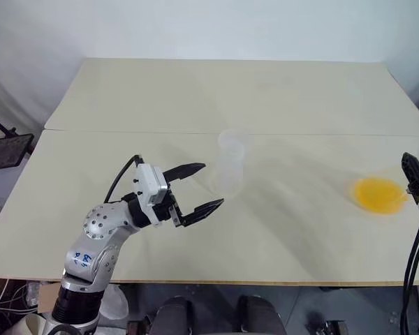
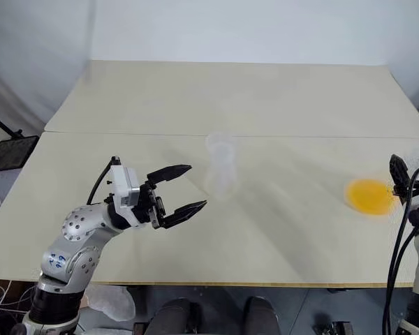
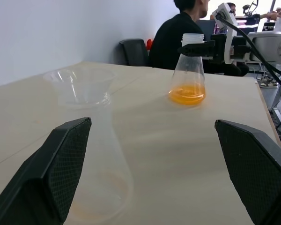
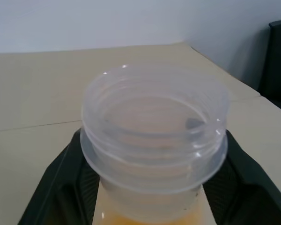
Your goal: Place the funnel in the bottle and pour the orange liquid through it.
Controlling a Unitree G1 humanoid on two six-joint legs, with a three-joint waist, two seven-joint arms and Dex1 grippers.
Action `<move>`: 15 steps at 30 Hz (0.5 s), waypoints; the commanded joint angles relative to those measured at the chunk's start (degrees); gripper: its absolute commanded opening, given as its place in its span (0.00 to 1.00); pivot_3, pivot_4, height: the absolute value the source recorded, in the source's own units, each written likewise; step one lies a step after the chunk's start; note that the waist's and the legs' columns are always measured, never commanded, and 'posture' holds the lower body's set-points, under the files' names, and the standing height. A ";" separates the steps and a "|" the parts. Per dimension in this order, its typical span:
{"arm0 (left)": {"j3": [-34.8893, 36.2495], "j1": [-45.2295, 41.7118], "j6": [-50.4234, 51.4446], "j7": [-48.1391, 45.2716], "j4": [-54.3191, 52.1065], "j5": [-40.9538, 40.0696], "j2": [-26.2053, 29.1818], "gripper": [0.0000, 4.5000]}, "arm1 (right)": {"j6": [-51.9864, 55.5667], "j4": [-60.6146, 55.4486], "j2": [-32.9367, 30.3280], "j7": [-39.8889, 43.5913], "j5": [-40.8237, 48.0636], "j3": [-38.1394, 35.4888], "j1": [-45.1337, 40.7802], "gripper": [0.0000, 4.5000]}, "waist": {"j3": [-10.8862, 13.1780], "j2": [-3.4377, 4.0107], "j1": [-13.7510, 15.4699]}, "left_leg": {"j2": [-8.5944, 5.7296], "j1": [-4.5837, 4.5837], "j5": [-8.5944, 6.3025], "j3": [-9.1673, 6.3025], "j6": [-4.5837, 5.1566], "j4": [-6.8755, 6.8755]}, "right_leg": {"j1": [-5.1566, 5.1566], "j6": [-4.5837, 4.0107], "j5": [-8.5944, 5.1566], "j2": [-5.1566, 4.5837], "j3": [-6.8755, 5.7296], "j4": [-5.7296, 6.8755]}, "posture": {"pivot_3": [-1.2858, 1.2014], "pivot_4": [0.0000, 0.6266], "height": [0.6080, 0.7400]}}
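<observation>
The table [image 1: 279, 91] spans the frame. Centre, the funnel [image 3: 79, 84] sits in the bottle [image 1: 227, 174]. Lower left, the left gripper [image 1: 199, 188] is spread, empty. Far right, the right gripper [image 3: 199, 48] pinches the flask [image 4: 154, 140] neck; the left wrist view reveals orange liquid [image 3: 187, 93] pooled inside.

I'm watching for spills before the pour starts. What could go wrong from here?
The right gripper grips the flask of orange liquid only at its neck; it might slip or swing when lifted. The funnel sits loose on the bottle, unheld beyond the open left gripper fingers, so a bump may tip both.
</observation>
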 commanded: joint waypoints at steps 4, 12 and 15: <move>0.82 -0.77 -1.72 -0.26 -0.54 -0.13 0.50 1.00 | -3.52 -2.31 1.00 1.72 0.97 -0.19 -1.07 0.55 | 0.00 0.00 -0.06 | 0.01 0.00 0.00 0.01 -0.01 -0.01 | 0.00 0.00 0.00 0.00 0.00 0.00 | 0.52 0.24 1.00; 3.33 -1.28 -1.92 0.21 1.87 -1.31 0.44 1.00 | -6.39 -9.86 -0.83 1.44 -4.70 10.92 -12.53 0.55 | 0.14 0.30 -1.30 | 0.04 0.00 0.04 0.06 -0.07 -0.03 | -0.09 0.00 0.00 0.00 0.02 0.03 | 0.52 0.24 1.00; 3.78 -1.43 -2.69 -0.16 3.46 -0.76 0.60 1.00 | -5.56 -11.68 -1.85 2.60 -8.55 17.46 -17.06 0.55 | 0.15 0.30 -1.23 | 0.05 0.00 0.05 -0.04 -0.09 -0.14 | -0.13 0.00 0.00 0.01 -0.07 0.07 | 0.52 0.24 1.00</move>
